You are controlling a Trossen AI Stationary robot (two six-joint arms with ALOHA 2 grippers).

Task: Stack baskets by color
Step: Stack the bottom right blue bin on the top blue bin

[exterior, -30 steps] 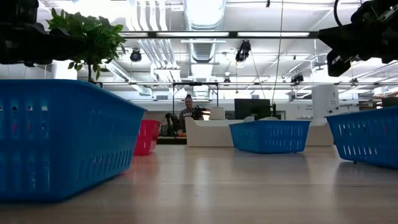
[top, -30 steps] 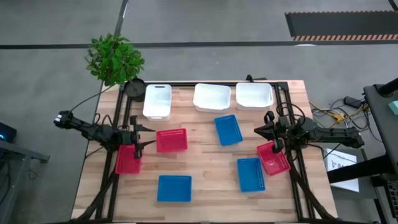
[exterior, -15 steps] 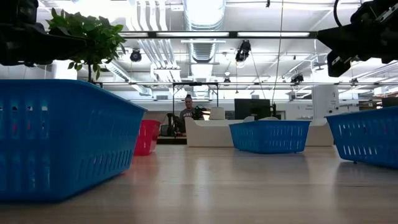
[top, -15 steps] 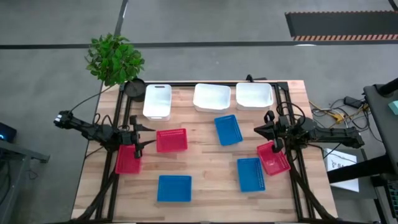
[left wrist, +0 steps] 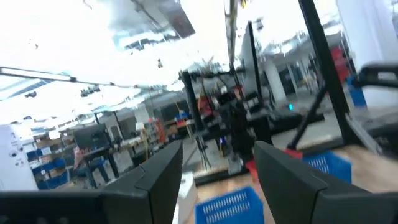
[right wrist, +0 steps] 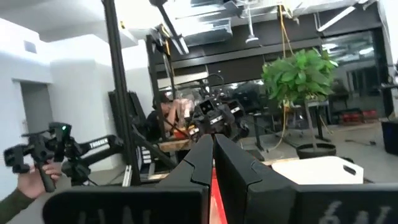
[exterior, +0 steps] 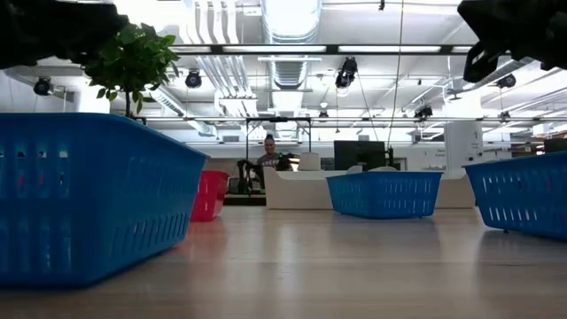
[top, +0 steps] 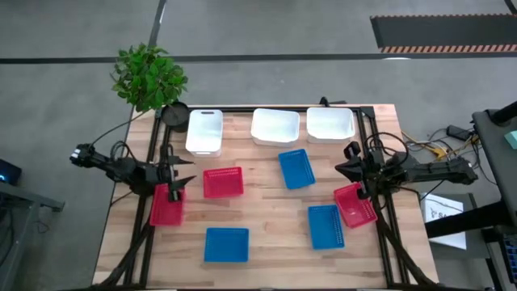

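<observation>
On the light wooden plank surface, nine shallow rectangular plastic baskets lie separately, none stacked. Three white round-cornered baskets sit in a row along the far edge: one at the left, one in the middle, one at the right. A red slotted basket lies left of centre, and a second red basket rests at the left edge. The third red basket lies at the right edge, tilted relative to the surface edge. One blue slotted basket lies right of centre, another blue basket sits just beside the right-edge red basket, and the last blue basket lies near the front edge. A dark round plant pot stands at the far left corner, holding a leafy green plant. The left claw is positioned above the far end of the left-edge red basket, its fingers spread apart and holding nothing. The right claw is positioned just beyond the far end of the right-edge red basket, with its fingers pressed together and nothing between them. A person is visible in the room beyond the surface.
</observation>
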